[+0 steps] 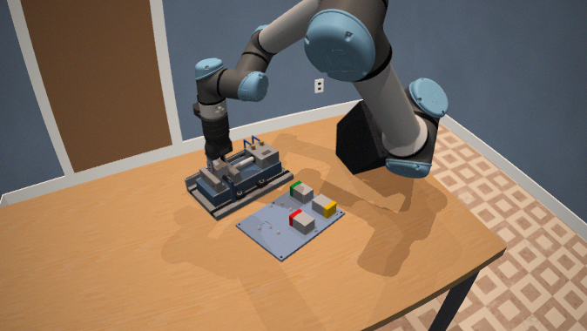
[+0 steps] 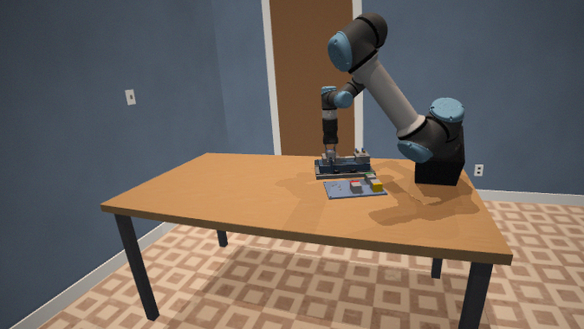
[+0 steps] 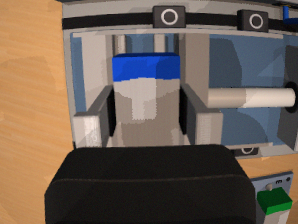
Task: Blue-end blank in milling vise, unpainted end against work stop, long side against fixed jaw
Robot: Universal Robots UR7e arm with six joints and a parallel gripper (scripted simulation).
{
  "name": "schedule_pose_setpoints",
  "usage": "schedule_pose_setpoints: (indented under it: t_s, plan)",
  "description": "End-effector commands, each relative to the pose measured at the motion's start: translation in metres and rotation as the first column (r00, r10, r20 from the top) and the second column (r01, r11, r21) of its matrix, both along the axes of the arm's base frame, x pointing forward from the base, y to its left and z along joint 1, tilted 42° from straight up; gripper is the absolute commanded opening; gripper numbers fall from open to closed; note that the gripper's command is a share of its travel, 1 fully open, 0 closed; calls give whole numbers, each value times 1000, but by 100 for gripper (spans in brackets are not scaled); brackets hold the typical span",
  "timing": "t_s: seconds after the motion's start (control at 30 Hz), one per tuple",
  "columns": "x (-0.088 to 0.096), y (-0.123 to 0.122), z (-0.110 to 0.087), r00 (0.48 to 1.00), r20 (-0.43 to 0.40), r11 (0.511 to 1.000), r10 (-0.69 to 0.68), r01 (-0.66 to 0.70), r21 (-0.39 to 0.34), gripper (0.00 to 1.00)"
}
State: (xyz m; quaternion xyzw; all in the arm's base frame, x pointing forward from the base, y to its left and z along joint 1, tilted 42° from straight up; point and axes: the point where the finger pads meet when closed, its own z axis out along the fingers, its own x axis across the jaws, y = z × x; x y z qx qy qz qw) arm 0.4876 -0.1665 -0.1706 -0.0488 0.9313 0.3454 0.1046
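Note:
My gripper is shut on the long sides of the blank with the blue end. It holds the blank over the gap between the jaws of the vise. The blue end points away from the plate side. The fixed jaw is close on the blank's left in the wrist view, and the moving jaw is close on its right. Two low bars show beyond the blue end. The work stop and the unpainted end are hidden. I cannot tell whether the blank touches the bars.
The plate lies beside the vise. It bears the green-ended blank, the yellow-ended blank and the red-ended blank. The hose block stands at the vise's far end.

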Motion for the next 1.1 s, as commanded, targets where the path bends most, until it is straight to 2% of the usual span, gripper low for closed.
schedule_pose_setpoints:
  t_s: [0.0,1.07]
  plan:
    - [0,-1,0,1000,1,1000,-1,1,-1,0]
    - [3,4,5,1000,1,1000,-1,1,-1,0]
